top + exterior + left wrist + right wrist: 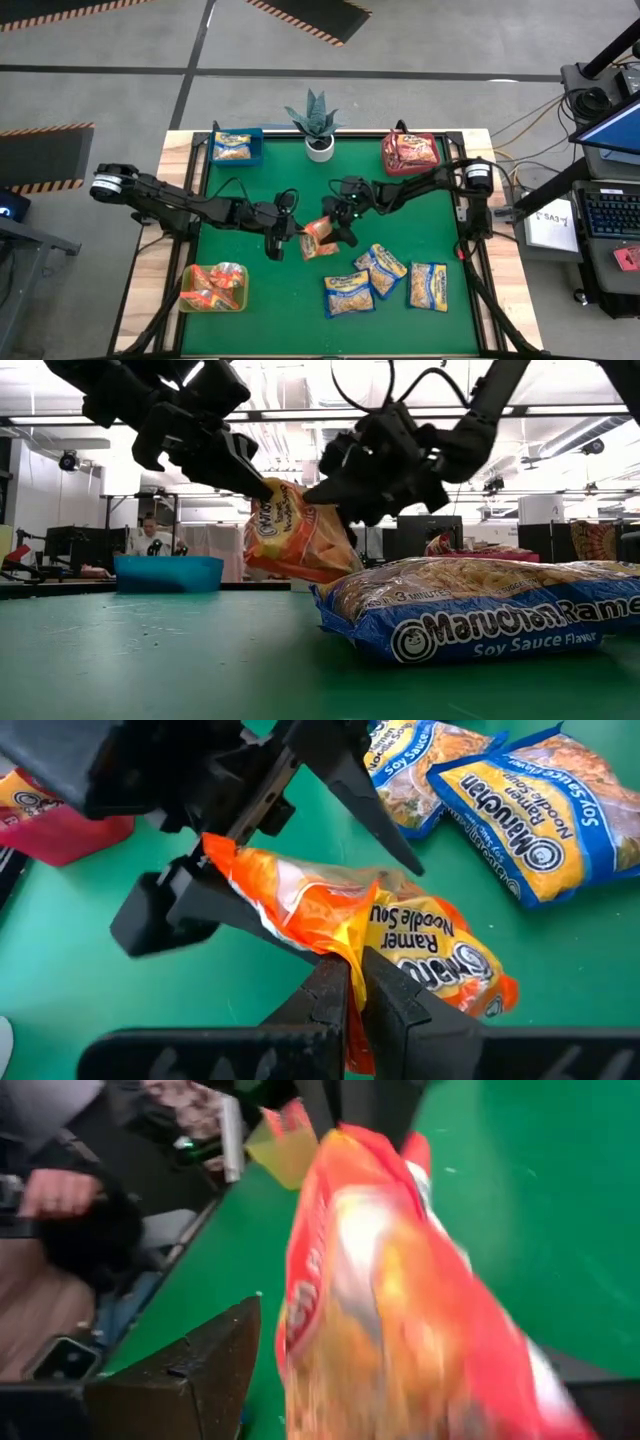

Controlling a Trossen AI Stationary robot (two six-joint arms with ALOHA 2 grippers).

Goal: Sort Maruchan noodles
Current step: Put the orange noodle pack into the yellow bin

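An orange noodle packet (320, 236) hangs over the middle of the green table between my two grippers. My left gripper (350, 975) comes from the left and is shut on it. My right gripper (342, 222) comes from the right and is open, with one finger (350, 790) on each side of the packet's other end (222, 855). Three blue-edged yellow packets (381, 268) lie flat near the front edge, to the right. Another yellow one lies in the blue bin (238, 147). Orange ones lie in the yellow-green bin (213, 288), and the red bin (410, 152) holds red ones. My left gripper pinches the orange packet's crimped edge (352, 935) between its two fingertips, coming slantwise down from the table's left. The packet sticks out beyond the fingers, tilted and lifted clear of the table. My right gripper's fingers flank the packet's far end; whether they touch it, I cannot tell.
A potted plant (318, 125) stands at the far edge between the blue and red bins. The nearest yellow packet (480, 610) fills the low view's right foreground. A person (60, 1190) sits beyond the table's front edge.
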